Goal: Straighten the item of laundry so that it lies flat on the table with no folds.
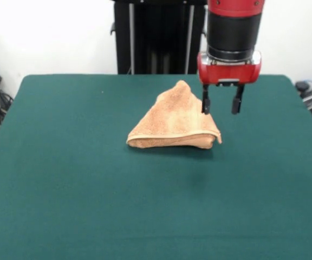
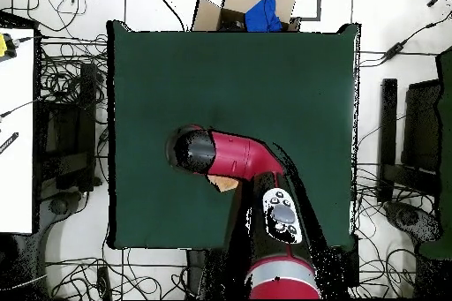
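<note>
My gripper (image 1: 221,106) hangs with fingers spread, empty, well above the table, off the near right side of the towel (image 1: 175,120) — it lies folded into a triangle, mid-table (image 1: 64,162), toward the far side.

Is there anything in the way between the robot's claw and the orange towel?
No, nothing visible is between them. The open gripper hangs well above the table, off the near right side of the folded towel, with only air in the gap. The green table around the towel shows nothing else lying on it.
</note>
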